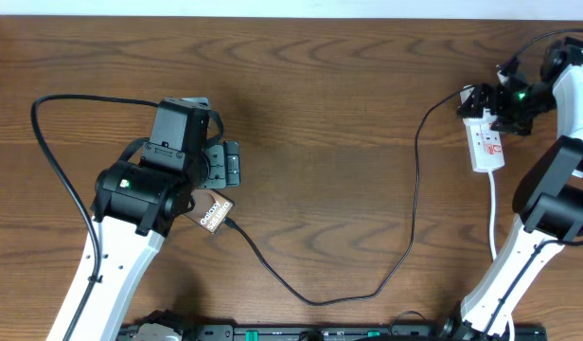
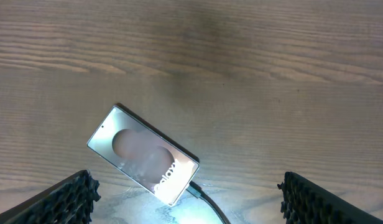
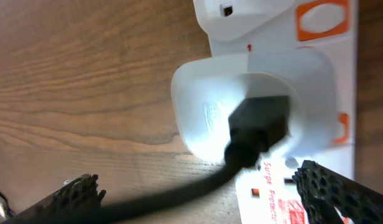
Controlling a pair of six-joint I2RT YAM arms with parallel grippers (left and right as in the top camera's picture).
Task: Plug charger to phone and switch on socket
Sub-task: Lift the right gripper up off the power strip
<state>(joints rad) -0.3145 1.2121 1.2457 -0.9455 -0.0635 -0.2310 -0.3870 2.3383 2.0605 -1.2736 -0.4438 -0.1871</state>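
Phone [image 1: 214, 212] lies flat and tilted on the table [image 1: 329, 85], left of centre, "Galaxy" face up; the charger [image 1: 367, 289] tip meets its lower end, and the cable loops across the wood to the socket [image 1: 485, 142] at the far right. Left gripper [image 2: 191, 208] hangs above the phone, fingers [image 2: 67, 199] spread wide, clear of it, holding nothing. Right gripper [image 3: 207, 196] hangs over the socket, fingers [image 3: 341, 193] likewise spread wide and empty, with a black connector [image 3: 260, 121] seated in a white adapter [image 3: 204, 106] on the strip.
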